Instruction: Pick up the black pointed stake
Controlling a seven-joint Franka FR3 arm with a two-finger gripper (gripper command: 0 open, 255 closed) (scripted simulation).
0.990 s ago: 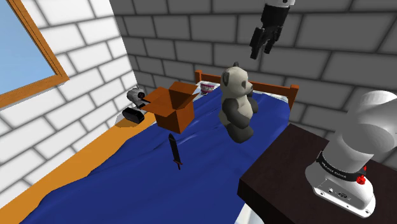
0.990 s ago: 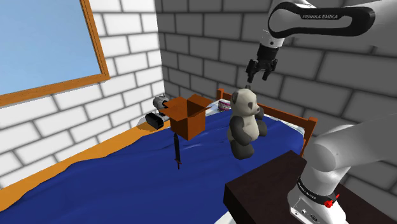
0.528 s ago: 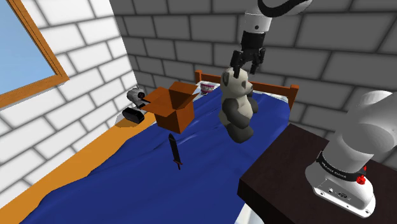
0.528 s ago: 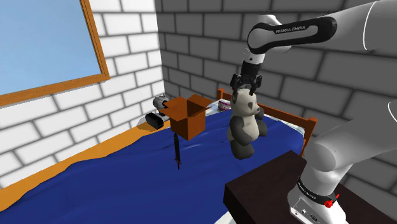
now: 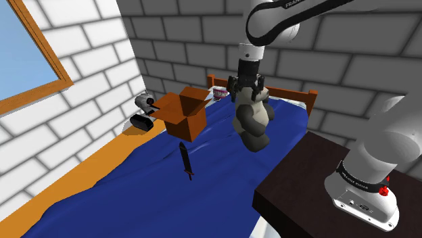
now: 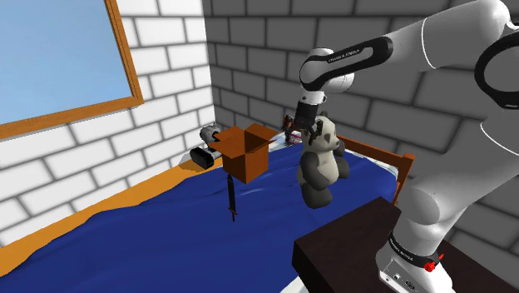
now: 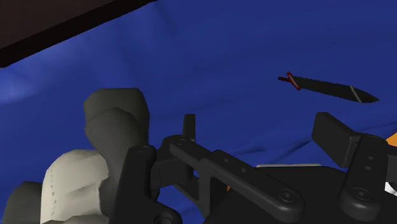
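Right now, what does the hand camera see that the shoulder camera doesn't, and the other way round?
The wrist view adds a red mark on the black stake and the open gripper up close. The shoulder view adds the brown box and the window. Both share the black stake, the toy bear and the blue bed cover.

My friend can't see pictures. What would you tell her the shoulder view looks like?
The white arm's black gripper hangs open by the head of a grey-and-white toy panda sitting on a blue bed. The black pointed stake lies untouched on the cover, nearer the camera than an open brown box.
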